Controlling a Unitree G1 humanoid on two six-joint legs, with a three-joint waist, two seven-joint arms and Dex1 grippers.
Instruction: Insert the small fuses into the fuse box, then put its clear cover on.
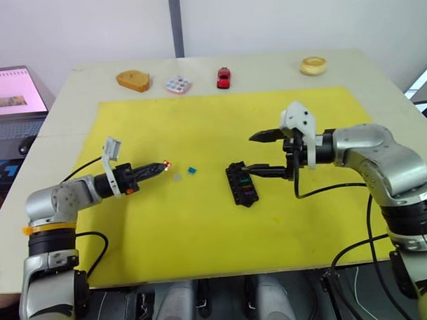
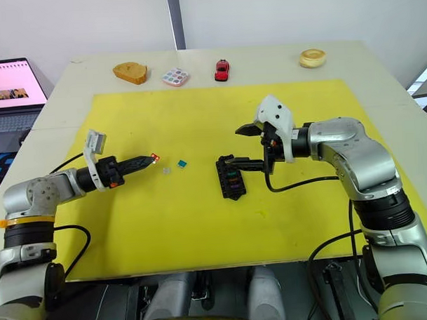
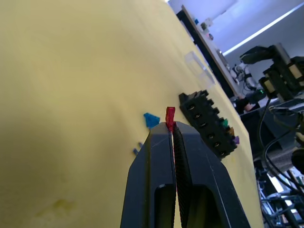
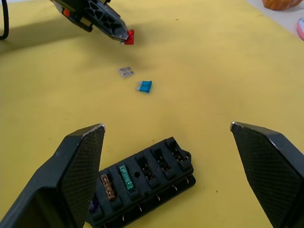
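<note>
Head view: my left gripper (image 1: 162,165) is pinched on the red fuse (image 1: 166,163), above the yellow mat (image 1: 202,230). Right gripper (image 1: 258,154) spread wide at the fuse box (image 1: 242,183).

Right wrist view: teal fuse (image 4: 145,86) and grey fuse (image 4: 125,71) lie loose beyond the box.

1. Left gripper (image 3: 172,134): fingers pressed together, pinching a red fuse (image 3: 170,118) at their tips.
2. Fuse box (image 3: 209,124): on the yellow mat (image 3: 71,95), to the right of the red fuse.
3. Teal fuse (image 3: 151,119): flat on the mat, beside the box.
4. Clear cover (image 3: 199,67): beyond the box.
</note>
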